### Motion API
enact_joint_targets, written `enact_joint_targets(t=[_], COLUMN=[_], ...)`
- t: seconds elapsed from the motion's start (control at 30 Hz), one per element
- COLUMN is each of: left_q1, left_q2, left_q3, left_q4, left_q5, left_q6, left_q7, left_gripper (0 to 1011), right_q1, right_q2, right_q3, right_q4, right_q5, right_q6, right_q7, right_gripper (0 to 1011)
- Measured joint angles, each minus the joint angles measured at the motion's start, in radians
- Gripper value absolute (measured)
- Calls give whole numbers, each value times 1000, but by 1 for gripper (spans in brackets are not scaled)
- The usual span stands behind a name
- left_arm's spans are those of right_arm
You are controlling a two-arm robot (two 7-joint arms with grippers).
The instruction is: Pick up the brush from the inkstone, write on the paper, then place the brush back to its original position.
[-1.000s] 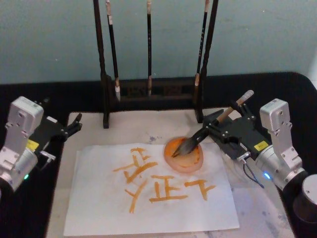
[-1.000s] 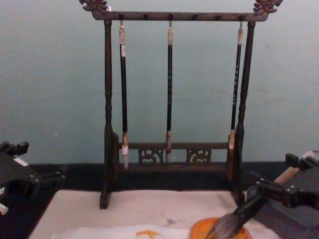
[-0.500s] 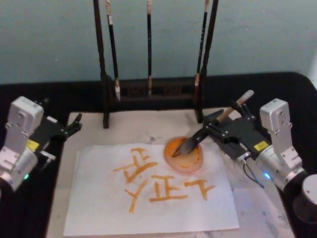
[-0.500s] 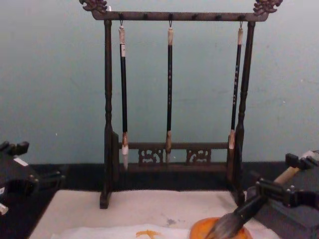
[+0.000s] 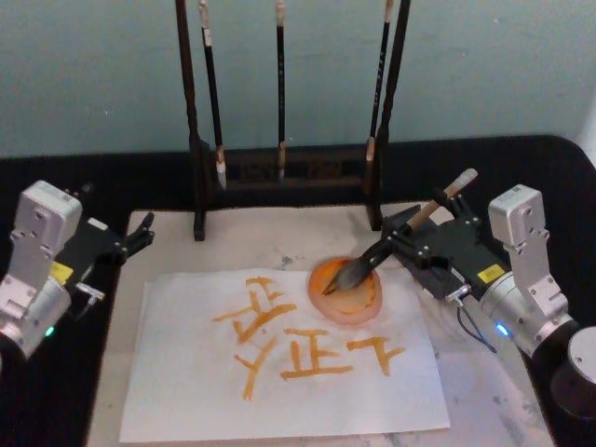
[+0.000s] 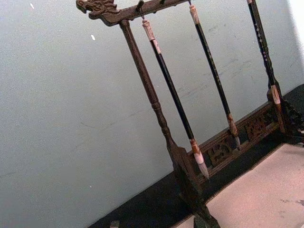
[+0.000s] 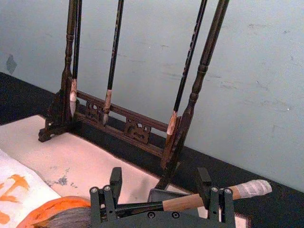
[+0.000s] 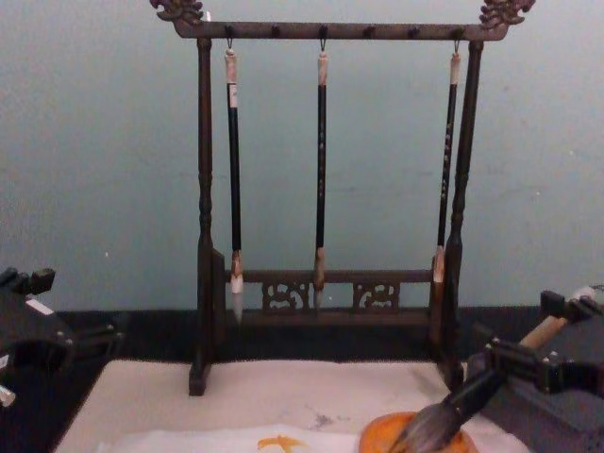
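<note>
The brush [image 5: 374, 254] lies tilted, its bushy tip resting in the orange inkstone [image 5: 361, 303] and its pale handle pointing back right. My right gripper [image 5: 399, 236] is open around the handle, one finger on each side, apart from it. The right wrist view shows the handle [image 7: 190, 202] lying across between the spread fingers of that gripper [image 7: 159, 176]. From the chest, the brush [image 8: 470, 393] slants down into the inkstone [image 8: 377, 437] beside the right gripper [image 8: 524, 332]. The paper [image 5: 186, 391] carries several orange strokes. My left gripper [image 5: 138, 235] is open and parked at the mat's left edge.
A dark wooden rack [image 5: 279, 173] with three thin hanging brushes [image 8: 321, 170] stands at the back of the cream mat [image 5: 270, 233]. The paper lies on this mat, which sits on a black table [image 5: 521, 168]. A pale green wall is behind.
</note>
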Motion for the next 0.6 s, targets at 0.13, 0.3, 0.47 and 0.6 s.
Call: enact_joint_targets(t=[0.13, 0.3, 0.47, 0.6], left_q1=[0, 0, 0, 0], left_q2=[0, 0, 0, 0], left_q3=[0, 0, 0, 0], left_q4=[0, 0, 0, 0], left_q5=[0, 0, 0, 0], left_q6=[0, 0, 0, 0], left_q7=[0, 0, 0, 0], left_gripper=[1010, 1010, 1010, 1010], right_q1=[0, 0, 0, 0], right_q2=[0, 0, 0, 0], right_q3=[0, 0, 0, 0], right_q4=[0, 0, 0, 0], right_q5=[0, 0, 0, 0], right_q6=[0, 0, 0, 0], right_q7=[0, 0, 0, 0], right_gripper=[1000, 1000, 1000, 1000])
